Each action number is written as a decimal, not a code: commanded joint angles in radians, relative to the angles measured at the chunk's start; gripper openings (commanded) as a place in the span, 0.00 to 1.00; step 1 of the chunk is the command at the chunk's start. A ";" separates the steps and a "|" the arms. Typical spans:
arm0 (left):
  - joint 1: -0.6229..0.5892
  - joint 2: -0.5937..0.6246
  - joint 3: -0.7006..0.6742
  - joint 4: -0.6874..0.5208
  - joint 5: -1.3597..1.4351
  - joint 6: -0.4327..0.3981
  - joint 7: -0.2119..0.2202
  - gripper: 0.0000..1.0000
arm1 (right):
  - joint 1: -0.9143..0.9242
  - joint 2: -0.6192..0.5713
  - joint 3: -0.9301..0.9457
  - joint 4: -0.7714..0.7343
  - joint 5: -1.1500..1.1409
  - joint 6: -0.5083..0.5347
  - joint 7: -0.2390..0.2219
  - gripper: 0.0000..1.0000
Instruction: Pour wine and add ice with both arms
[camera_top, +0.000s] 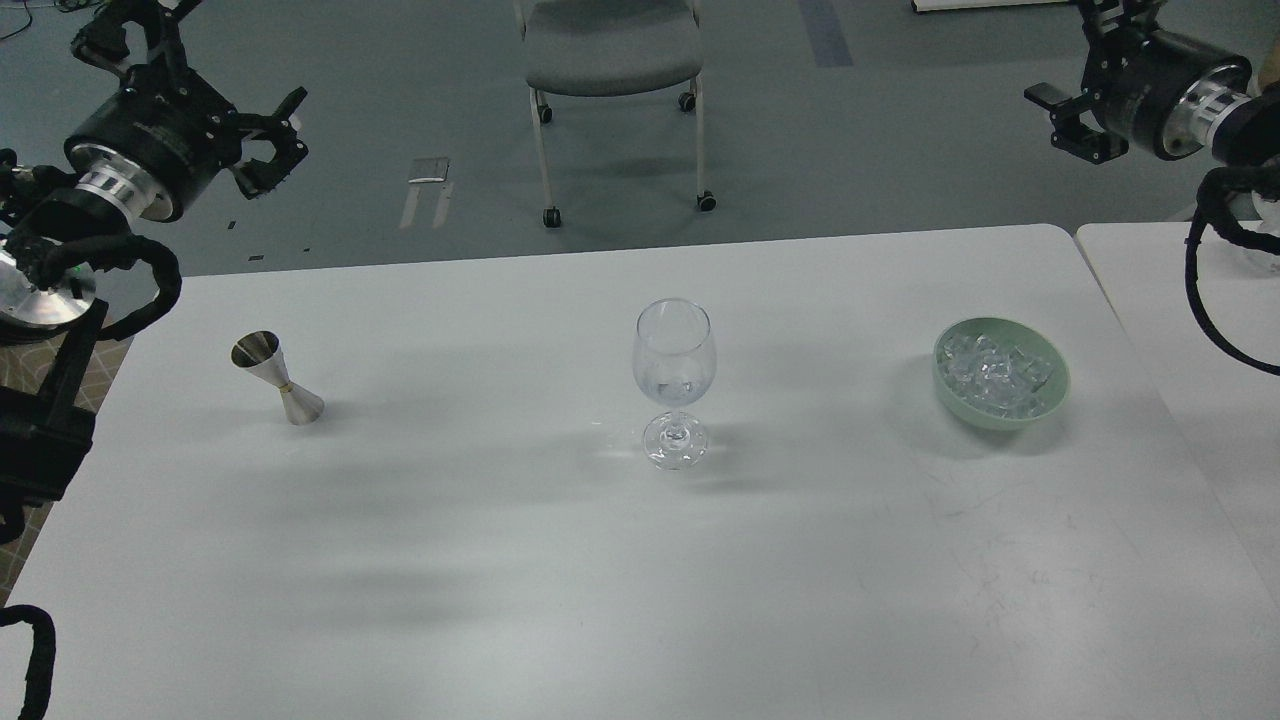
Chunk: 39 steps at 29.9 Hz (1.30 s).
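Glass at desk middle looks empty; ice kept in bowl, 3 o'clock. Nothing held: left claw spread wide, right claw open too.

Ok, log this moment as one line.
left gripper open, raised, empty | right gripper raised, empty | jigger untouched | wine glass upright | ice in bowl

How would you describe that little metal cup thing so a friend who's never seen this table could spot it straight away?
Start at the big white table and find the wine glass standing at its middle. Look well to its left, toward the table's left edge: the jigger stands there alone. It is the only metal thing on the table, silver and hourglass-shaped, unlike the clear glass or the pale green bowl.
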 joint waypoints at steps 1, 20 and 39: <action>-0.012 -0.009 0.020 -0.007 0.000 0.003 0.046 0.98 | -0.006 -0.038 -0.014 0.048 -0.144 -0.001 0.001 1.00; 0.131 -0.087 -0.135 0.004 -0.018 -0.054 -0.165 0.98 | -0.001 -0.280 -0.254 0.418 -0.884 0.003 0.036 1.00; 0.157 -0.103 -0.170 0.006 -0.010 -0.205 -0.120 0.98 | -0.044 -0.293 -0.565 0.515 -0.991 -0.009 -0.002 0.87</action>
